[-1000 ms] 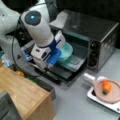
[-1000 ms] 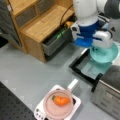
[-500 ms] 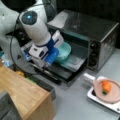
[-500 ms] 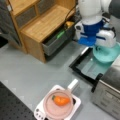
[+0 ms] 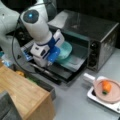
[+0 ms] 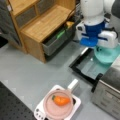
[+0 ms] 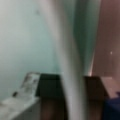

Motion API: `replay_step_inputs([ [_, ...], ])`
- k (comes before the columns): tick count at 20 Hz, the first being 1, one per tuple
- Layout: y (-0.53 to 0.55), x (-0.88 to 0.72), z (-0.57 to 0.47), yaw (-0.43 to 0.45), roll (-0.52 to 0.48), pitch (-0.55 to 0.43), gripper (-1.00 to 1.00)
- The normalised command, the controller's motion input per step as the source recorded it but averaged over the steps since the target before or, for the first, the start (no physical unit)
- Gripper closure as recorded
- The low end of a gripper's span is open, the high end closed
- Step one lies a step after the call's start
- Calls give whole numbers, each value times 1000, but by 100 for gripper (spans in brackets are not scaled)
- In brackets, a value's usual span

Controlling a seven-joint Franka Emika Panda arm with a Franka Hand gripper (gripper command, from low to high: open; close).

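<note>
My gripper (image 5: 54, 53) (image 6: 97, 47) is shut on the rim of a teal bowl (image 5: 64, 49) (image 6: 107, 55). It holds the bowl tilted, just above the open door (image 5: 68, 70) (image 6: 86, 67) of a dark toaster oven (image 5: 100, 32) (image 6: 110, 86), at the mouth of the oven. In the wrist view the pale bowl rim (image 7: 71, 62) runs up between the two dark fingers (image 7: 48, 85), and the teal bowl wall fills the left side.
An orange carrot (image 5: 106, 86) (image 6: 61, 100) lies in a pink pan (image 5: 113, 96) (image 6: 53, 110) on a small white stove, near the oven's front. A wooden cabinet (image 5: 23, 92) (image 6: 43, 25) with an open grey drawer (image 6: 56, 41) stands beside the arm.
The gripper has carried the teal bowl slightly closer to the oven's opening. The carrot and the pan have not moved.
</note>
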Motion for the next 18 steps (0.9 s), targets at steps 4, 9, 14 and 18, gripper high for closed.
replay_step_inputs([
  [4,173,-177,-62,-198,15,-200,-100],
  [9,180,-124,-56,-188,19,-196,-100],
  [14,155,-96,-48,-182,48,-159,-100],
  [18,117,-80,-33,-172,47,-144,-100],
])
